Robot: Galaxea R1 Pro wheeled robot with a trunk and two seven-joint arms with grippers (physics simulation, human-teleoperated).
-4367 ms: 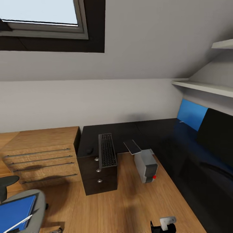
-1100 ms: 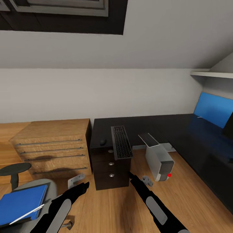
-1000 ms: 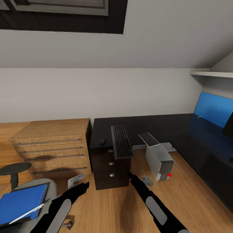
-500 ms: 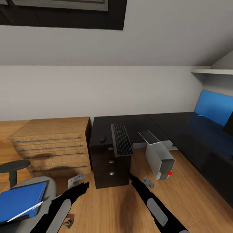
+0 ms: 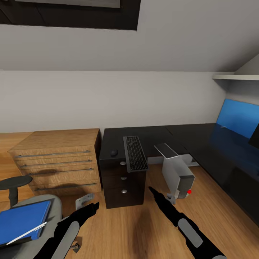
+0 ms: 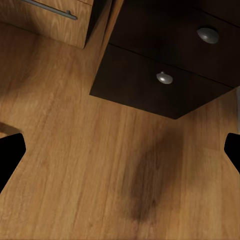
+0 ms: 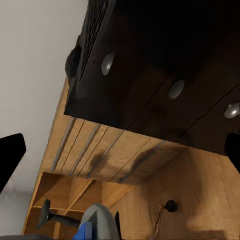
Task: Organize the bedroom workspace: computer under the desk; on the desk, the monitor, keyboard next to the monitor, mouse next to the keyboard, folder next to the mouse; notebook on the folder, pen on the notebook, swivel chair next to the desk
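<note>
Reaching forward, both claws (image 5: 85, 201) (image 5: 172, 197) spread, empty.

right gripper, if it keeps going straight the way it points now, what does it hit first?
Probably the black drawer unit under the desk: the right wrist view looks straight at its knobbed drawer fronts. The right gripper sits in front of it with bare floor between. Depth is uncertain.
</note>
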